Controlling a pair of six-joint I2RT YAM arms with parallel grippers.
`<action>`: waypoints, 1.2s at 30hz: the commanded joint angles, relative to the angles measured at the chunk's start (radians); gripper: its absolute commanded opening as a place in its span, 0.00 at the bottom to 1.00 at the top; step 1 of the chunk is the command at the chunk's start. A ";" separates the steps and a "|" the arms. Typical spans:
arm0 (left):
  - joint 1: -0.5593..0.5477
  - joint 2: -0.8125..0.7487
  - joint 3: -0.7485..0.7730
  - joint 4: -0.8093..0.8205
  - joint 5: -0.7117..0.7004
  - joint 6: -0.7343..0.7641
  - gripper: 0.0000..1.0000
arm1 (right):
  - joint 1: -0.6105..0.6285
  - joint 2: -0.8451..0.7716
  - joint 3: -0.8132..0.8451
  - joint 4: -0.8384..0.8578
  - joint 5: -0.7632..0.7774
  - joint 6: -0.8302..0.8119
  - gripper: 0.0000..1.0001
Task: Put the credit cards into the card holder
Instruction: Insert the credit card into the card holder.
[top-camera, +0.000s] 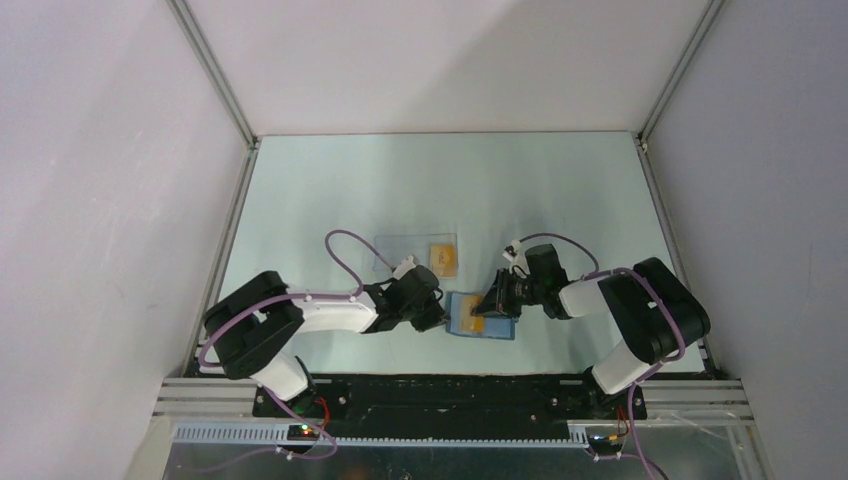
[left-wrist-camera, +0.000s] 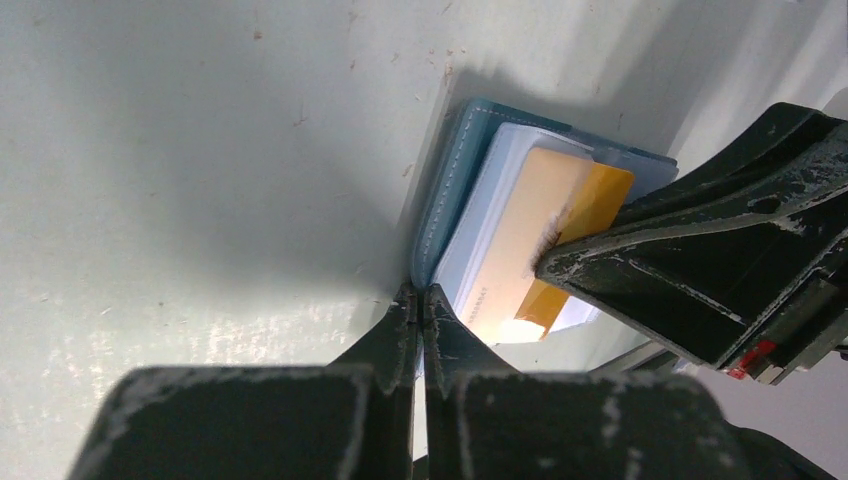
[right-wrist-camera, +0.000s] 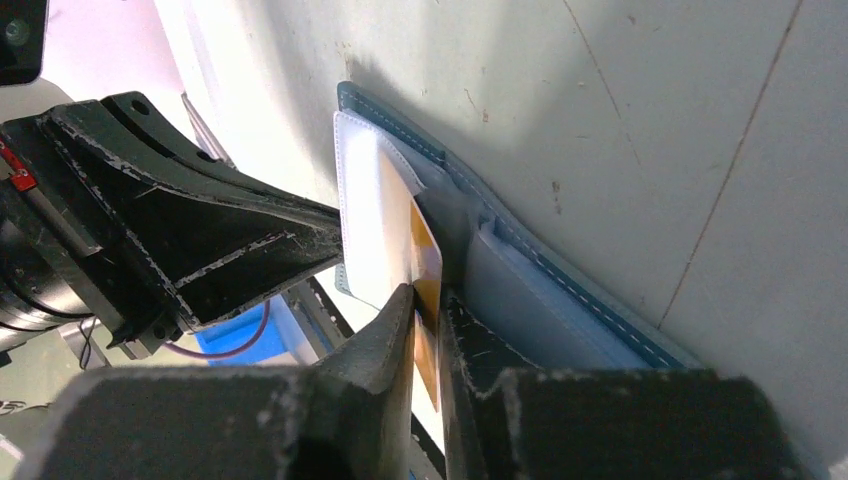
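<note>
The card holder is a blue wallet lying open on the table between my two grippers. It also shows in the left wrist view and the right wrist view. An orange-tan credit card lies on its pale inner panel. My right gripper is slightly open at this card's edge, and in the top view it is over the wallet. My left gripper is shut, pinching the wallet's left edge. A second orange card lies farther back.
The second card rests on a clear plastic sheet behind the left gripper. Pale walls with metal posts enclose the table on three sides. The arm bases stand at the near edge.
</note>
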 joint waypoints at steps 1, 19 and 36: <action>-0.008 0.044 0.014 -0.028 0.016 0.026 0.00 | 0.022 0.017 0.003 -0.046 0.082 -0.004 0.26; -0.008 0.041 0.008 -0.028 0.013 0.023 0.00 | 0.093 -0.156 0.184 -0.615 0.328 -0.181 0.64; -0.009 0.047 0.012 -0.028 0.021 0.033 0.00 | 0.137 -0.014 0.228 -0.495 0.166 -0.114 0.47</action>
